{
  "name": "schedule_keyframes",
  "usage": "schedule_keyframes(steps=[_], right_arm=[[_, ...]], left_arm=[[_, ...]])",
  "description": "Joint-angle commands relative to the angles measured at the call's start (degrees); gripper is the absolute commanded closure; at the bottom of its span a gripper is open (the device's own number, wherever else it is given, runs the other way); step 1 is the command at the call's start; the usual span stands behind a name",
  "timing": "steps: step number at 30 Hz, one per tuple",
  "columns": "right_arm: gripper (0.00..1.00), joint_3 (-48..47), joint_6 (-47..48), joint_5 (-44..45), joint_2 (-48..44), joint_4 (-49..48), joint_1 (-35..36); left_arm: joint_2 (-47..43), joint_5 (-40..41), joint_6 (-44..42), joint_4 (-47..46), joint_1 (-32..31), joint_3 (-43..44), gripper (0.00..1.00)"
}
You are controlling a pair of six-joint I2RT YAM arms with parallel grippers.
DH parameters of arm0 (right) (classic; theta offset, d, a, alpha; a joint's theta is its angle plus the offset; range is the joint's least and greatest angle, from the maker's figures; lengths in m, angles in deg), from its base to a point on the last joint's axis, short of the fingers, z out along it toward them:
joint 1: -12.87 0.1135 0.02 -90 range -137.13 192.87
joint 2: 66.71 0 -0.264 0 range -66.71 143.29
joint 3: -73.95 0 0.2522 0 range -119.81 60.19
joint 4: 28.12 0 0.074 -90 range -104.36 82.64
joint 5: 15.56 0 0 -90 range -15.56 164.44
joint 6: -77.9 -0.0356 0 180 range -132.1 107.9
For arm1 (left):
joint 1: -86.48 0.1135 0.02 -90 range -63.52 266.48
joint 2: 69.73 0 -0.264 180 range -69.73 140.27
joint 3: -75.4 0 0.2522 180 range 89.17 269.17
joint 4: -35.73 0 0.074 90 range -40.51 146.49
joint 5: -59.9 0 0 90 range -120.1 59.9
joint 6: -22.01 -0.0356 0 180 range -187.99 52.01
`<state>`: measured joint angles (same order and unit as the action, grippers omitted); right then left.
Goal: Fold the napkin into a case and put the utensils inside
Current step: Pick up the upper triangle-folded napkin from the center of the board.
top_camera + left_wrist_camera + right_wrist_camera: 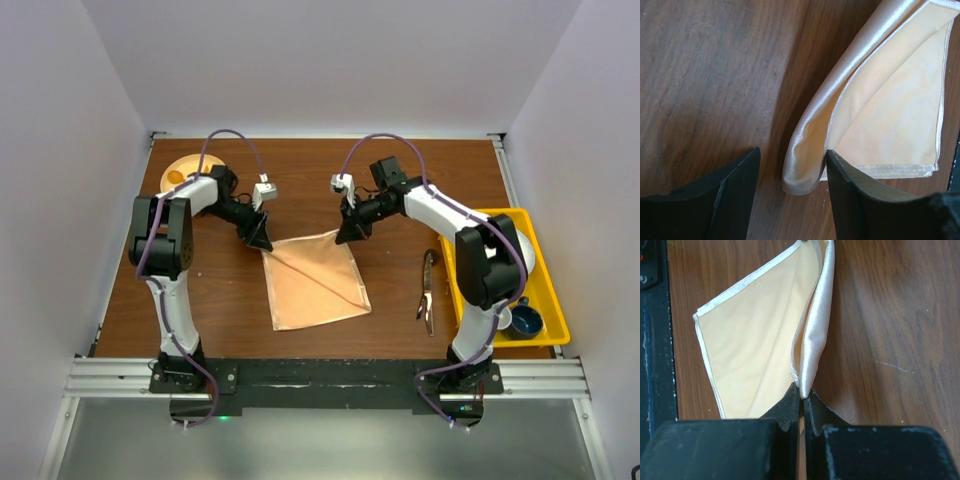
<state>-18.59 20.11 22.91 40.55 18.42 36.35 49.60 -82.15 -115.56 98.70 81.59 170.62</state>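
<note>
Thin, soft and very slippery, to judge by the sheen on the napkin [315, 282]. Likely to sag, slide out of a weak pinch and spring back from any crease not pressed flat. Light enough to lift by two corners. Best taken at a corner or along the stitched hem, once folded, both layers pinched together (never the top layer alone: apt to peel the fold open).

Ivory-white satin, glossy on the outer face, cream-yellow and duller inside, edged with a narrow hem. Lies in the middle of the table [230, 300] between the two arms, spread open in a single layer with a diagonal crease across it, far corners up at the grippers. Clenched tight on the far right corner: the right gripper [802, 397]. Spread apart, straddling the rolled far left corner without clamping it: the left gripper [792, 155]. Off to the right on the bare wood, well apart from the cloth: the dark utensils [427, 290], not yet tucked into anything.
</note>
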Motion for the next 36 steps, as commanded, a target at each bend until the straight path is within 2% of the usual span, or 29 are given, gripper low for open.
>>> schedule_keyframes(steps=[1,8,14,21,25,28,29,32,36], right_arm=[[1.00,1.09,4.27,-0.42,-4.34,-0.26,0.68],[1.00,1.88,7.51,-0.42,-5.83,0.80,1.47],[1.00,2.23,9.01,-0.24,-6.54,1.76,1.92],[1.00,2.23,8.58,-0.24,-6.45,1.85,1.91],[1.00,2.23,8.22,-0.24,-6.54,1.68,1.83],[1.00,2.23,8.22,-0.33,-6.63,1.94,1.91],[1.00,2.32,8.31,-0.24,-6.72,1.94,1.92],[1.00,2.23,8.14,0.11,-6.98,2.12,1.91],[1.00,3.11,5.86,2.13,-8.29,-0.60,1.83]], left_arm=[[2.31,-2.70,-2.17,3.52,0.93,3.10,0.38],[4.51,-3.40,-2.97,4.14,0.93,3.89,0.39],[5.92,-4.55,-5.69,6.77,0.93,4.86,0.47],[5.83,-6.13,-11.22,13.00,0.93,5.21,0.69],[5.48,-6.49,-13.25,14.51,0.93,4.86,0.74],[5.04,-6.22,-12.63,13.28,0.93,4.33,0.82],[4.95,-6.22,-12.55,13.11,0.93,4.42,0.89],[4.16,-7.27,-12.37,13.28,0.93,4.86,1.00],[-0.30,-7.45,-10.01,10.74,0.93,4.25,1.00]])
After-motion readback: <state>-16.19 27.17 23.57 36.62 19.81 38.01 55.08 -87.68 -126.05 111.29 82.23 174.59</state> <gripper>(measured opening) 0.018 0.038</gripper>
